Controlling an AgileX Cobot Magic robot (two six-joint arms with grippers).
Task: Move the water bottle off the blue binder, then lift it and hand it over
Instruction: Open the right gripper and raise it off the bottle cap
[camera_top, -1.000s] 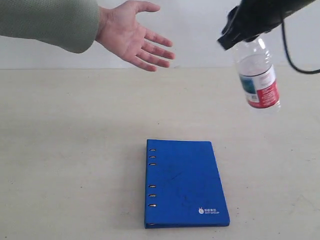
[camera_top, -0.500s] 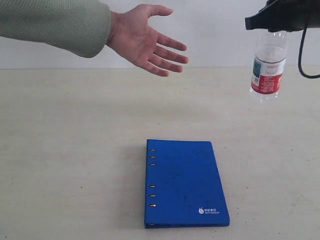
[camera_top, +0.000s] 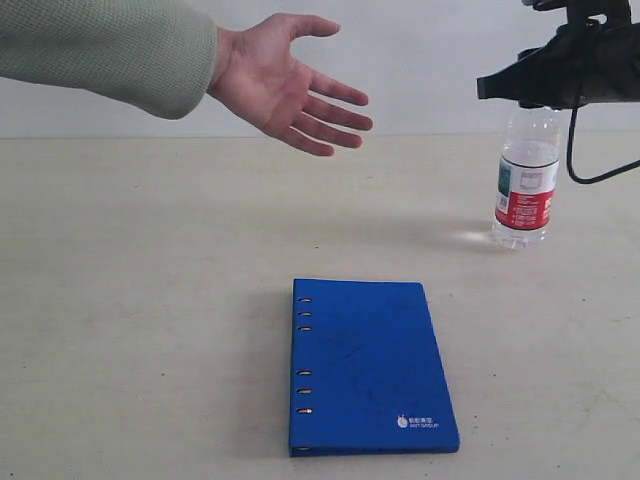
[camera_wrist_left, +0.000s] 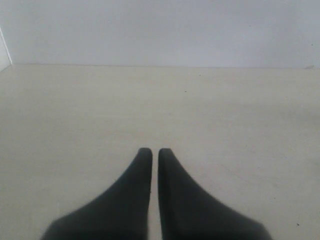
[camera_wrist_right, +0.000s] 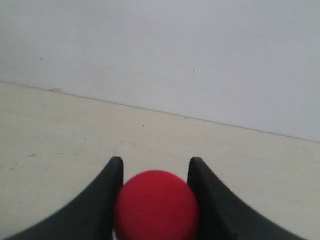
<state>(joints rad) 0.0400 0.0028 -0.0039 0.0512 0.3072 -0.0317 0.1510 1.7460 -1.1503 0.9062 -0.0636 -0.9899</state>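
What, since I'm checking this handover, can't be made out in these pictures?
- Bottle cap: exterior view, hidden by the right jaws.
- Bottle body: right wrist view, hidden under that cap.
- Binder logo wording: exterior view, too small.
- Person behind the hand: exterior view, cut off by the edge.

bg: plain white wall (camera_top: 420, 60) | beige tabletop (camera_top: 150, 300) | soft, even light
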